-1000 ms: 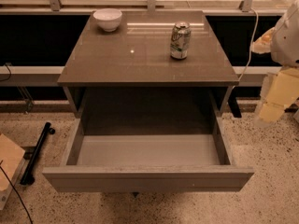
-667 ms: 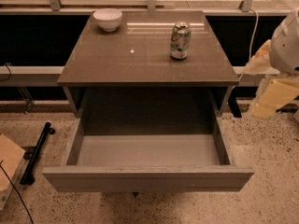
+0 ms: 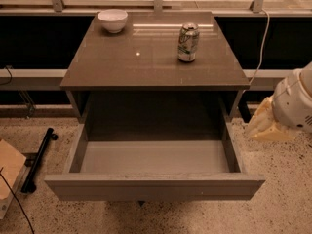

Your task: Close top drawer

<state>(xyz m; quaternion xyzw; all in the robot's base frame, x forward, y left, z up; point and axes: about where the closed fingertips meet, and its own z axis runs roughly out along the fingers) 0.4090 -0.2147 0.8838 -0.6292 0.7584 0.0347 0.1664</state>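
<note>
- Top drawer (image 3: 155, 186): found pulled far out of the cabinet (image 3: 146, 62), toward the camera. Its plain, handle-less front panel is seen nearest the viewer, and its lighter grey inner floor is fully exposed. It is touched by nothing.
- Cabinet: grey-brown, with a glossy top. A dark cavity is shown behind the extended drawer.
- Gripper (image 3: 265, 125): a pale yellowish piece placed at the right edge of the view, carried on a white arm (image 3: 296, 101). It is held to the right of the drawer's right side wall, level with the cabinet opening, and is kept apart from both drawer and cabinet. Whether it is spread or pressed together cannot be told from this angle. Nothing is seen to be held by it.
- Bowl (image 3: 112, 20): white, set upright at the back left corner of the cabinet top.
- Can (image 3: 188, 43): a drinks can, stood upright on the cabinet top, right of centre and toward the front, well apart from the bowl.
- Cable (image 3: 263, 38): light-coloured, hung down to the right of the cabinet.
- Black bar (image 3: 39, 160): laid on the speckled floor (image 3: 287, 204), left of the drawer.
- Board (image 3: 7, 172): tan, cut off by the left edge, just beside the black bar.
</note>
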